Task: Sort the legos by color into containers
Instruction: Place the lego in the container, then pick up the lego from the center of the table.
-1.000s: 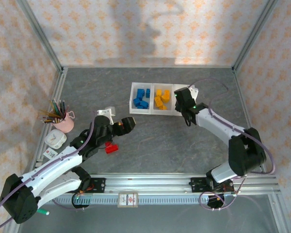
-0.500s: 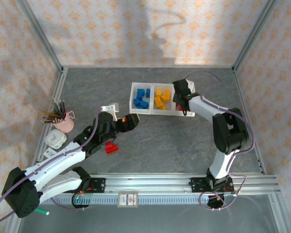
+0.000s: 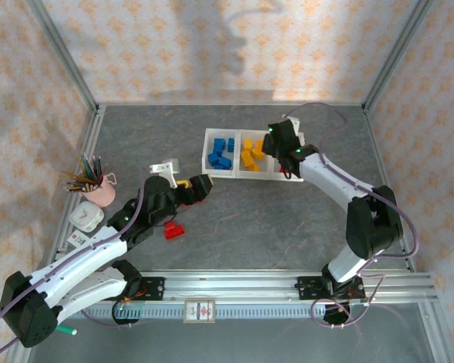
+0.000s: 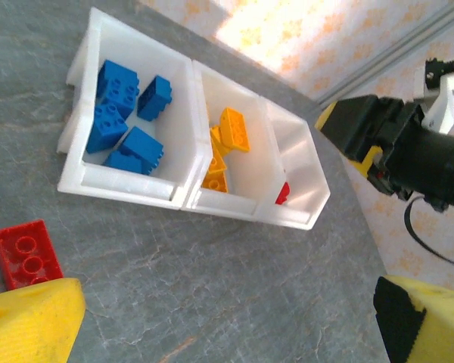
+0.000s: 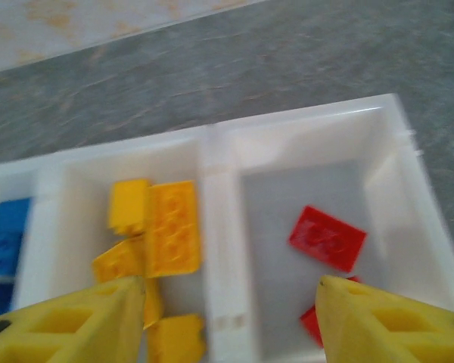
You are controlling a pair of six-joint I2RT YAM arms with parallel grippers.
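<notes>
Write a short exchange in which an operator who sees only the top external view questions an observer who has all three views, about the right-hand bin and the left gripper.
Operator: The right gripper covers the right-hand bin. What is in it?
Observer: From the right wrist, red legos lie on its floor.
Operator: Is the left gripper carrying a brick?
Observer: No. From the left wrist, its yellow fingers stand wide apart with nothing between them.
</notes>
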